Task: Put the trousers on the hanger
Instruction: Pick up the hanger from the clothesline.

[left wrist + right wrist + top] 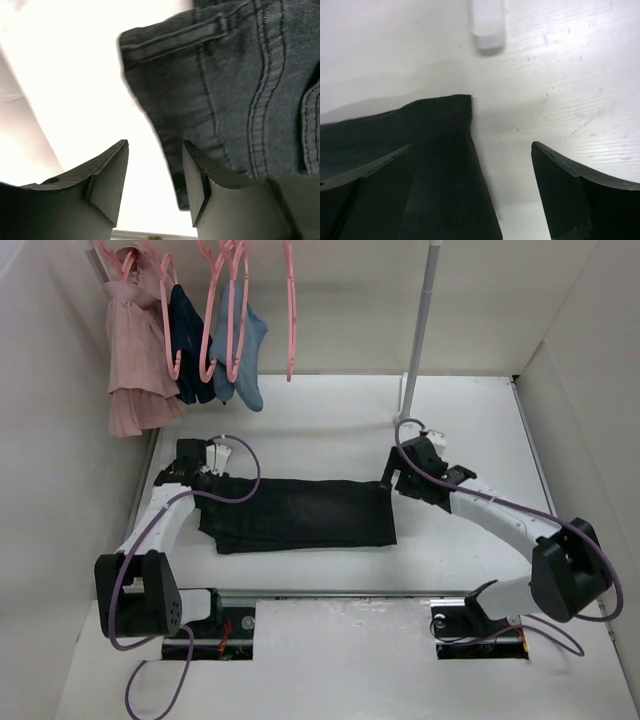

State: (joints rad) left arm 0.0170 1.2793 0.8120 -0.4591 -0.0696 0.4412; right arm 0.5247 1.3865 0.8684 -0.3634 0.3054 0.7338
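The black trousers [300, 512] lie folded flat across the middle of the table, waistband to the left. My left gripper [205, 462] is open at the waistband corner. In the left wrist view the gripper [155, 145] has the edge of the trousers [225, 90] between its fingers and nothing gripped. My right gripper [392, 478] is open at the leg ends. In the right wrist view the gripper [472, 146] straddles the far corner of the trousers [440, 130]. A bare pink hanger [291, 310] hangs at the back, away from both grippers.
Other pink hangers at the back left carry a pink dress [135, 350], a navy garment [188, 340] and a light-blue garment [248, 355]. A white rack pole [420, 330] rises behind my right gripper, and its foot [487, 22] shows in the right wrist view. White walls enclose the table.
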